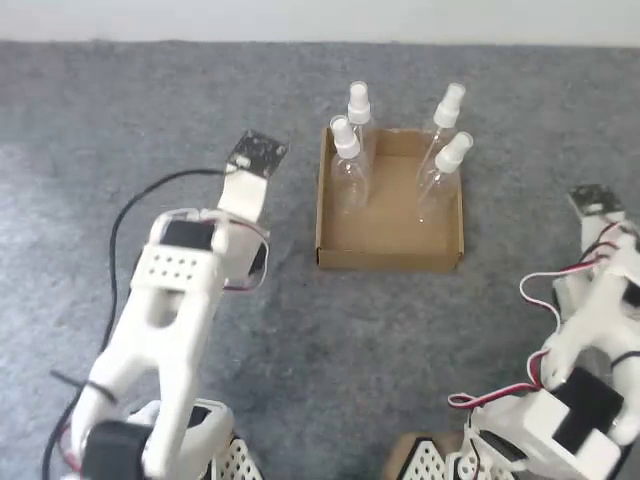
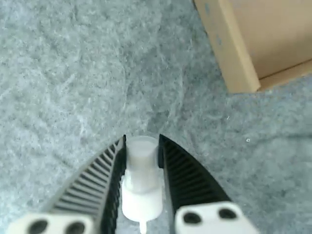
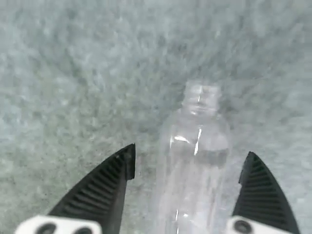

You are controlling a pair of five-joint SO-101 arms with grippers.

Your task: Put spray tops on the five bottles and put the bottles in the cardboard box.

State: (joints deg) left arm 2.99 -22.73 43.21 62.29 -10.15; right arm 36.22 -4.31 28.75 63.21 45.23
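Left gripper (image 2: 141, 141): narrow, closed onto a white plastic spray top (image 2: 141, 180). Both ribbed black fingers (image 2: 100, 180) press the sides of the top. Its round cap end points away from the wrist and out past the fingertips. The gripper is over the grey fuzzy surface (image 2: 73, 73), near one corner of the brown cardboard box (image 2: 253, 39) and not touching it.

Right gripper (image 3: 190, 152): wide open, holding nothing. A clear plastic bottle with no top (image 3: 195, 165) sits between the fingers with a gap on each side. Its open threaded neck points away from the wrist. It appears to lie on the surface, but I cannot tell for certain.

Count, high view:
- Arms: 2. The white left arm (image 1: 170, 300) is on the box's near-left side. The white right arm (image 1: 600, 300) stands off to the box's right, with red and white wires looped at its base.
- Cardboard box (image 1: 390, 258): 1. It is shallow, open-topped and roughly square, at mid-surface.
- Capped bottles (image 1: 347, 165): 4, all standing inside the box. Two are along the side nearer the left arm and two along the side nearer the right arm, with bare box floor between the pairs.
- Uncapped bottles: 1, at the right gripper.
- Loose spray tops: 1, in the left gripper.

Materials: the bottles are transparent, cylindrical plastic with rounded shoulders. The spray tops are opaque white, with a stepped collar below a narrower head. The box is plain corrugated card. The surface is felt-like with a mottled grey nap.
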